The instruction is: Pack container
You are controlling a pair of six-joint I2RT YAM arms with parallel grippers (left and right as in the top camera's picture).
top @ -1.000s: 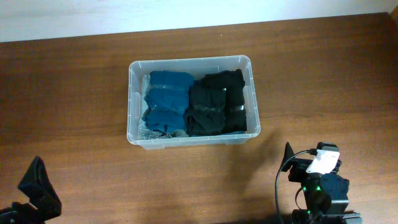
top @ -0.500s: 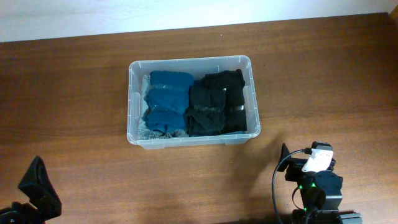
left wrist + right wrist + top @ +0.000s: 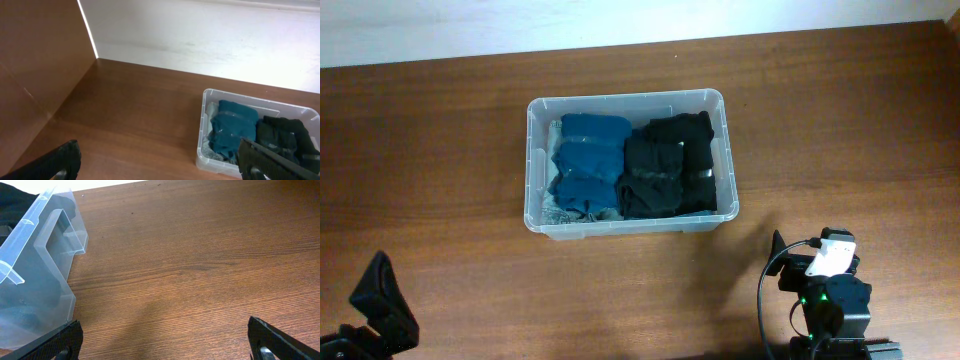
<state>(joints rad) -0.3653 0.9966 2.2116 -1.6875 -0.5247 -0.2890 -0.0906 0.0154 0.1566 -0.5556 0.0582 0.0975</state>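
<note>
While the container (image 3: 531, 170) sits on the worktop (image 3: 430, 150) holding blue clothes (image 3: 590, 165) and black clothes (image 3: 670, 165), left jaws and right jaws both stand apart.

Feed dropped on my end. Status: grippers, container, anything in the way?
Left gripper open, empty. Right gripper open, empty. Container holds blue clothes beside black clothes. No obstruction seen.

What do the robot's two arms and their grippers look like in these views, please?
Both are matte black. The right arm carries a white module on top, green lights and a looping black cable. The left arm shows only a black angular shape. The left fingers and right fingers are plain black tapered blades, unmarked.
</note>
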